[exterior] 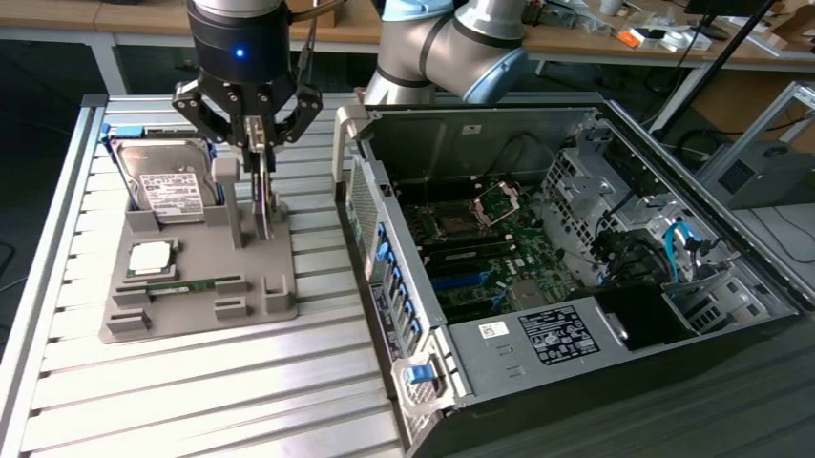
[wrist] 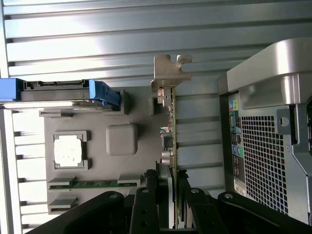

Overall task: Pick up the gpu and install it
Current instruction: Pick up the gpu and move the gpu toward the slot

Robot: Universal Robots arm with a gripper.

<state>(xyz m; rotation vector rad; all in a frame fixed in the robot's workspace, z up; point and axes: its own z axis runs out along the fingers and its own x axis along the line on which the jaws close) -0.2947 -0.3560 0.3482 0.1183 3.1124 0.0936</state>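
The gpu [exterior: 263, 205] is a thin card standing on edge in the grey holder [exterior: 261, 286] on the slatted table. My gripper [exterior: 259, 143] hangs straight above it, with its fingers down on either side of the card's top edge and shut on it. In the wrist view the gpu [wrist: 170, 136] appears edge-on, its silvery metal bracket [wrist: 170, 73] at the far end, and the gripper [wrist: 170, 190] clamps the near part between black fingers [wrist: 146, 200]. I cannot tell whether the card's lower edge still rests in the holder.
The holder also carries a silver hard drive [exterior: 172, 186] in a blue bracket, a square processor [exterior: 151, 256] and a green memory stick [exterior: 191, 284]. The open computer case [exterior: 574, 239] lies at the exterior view's right, its perforated rear wall [wrist: 265, 156] close beside the holder.
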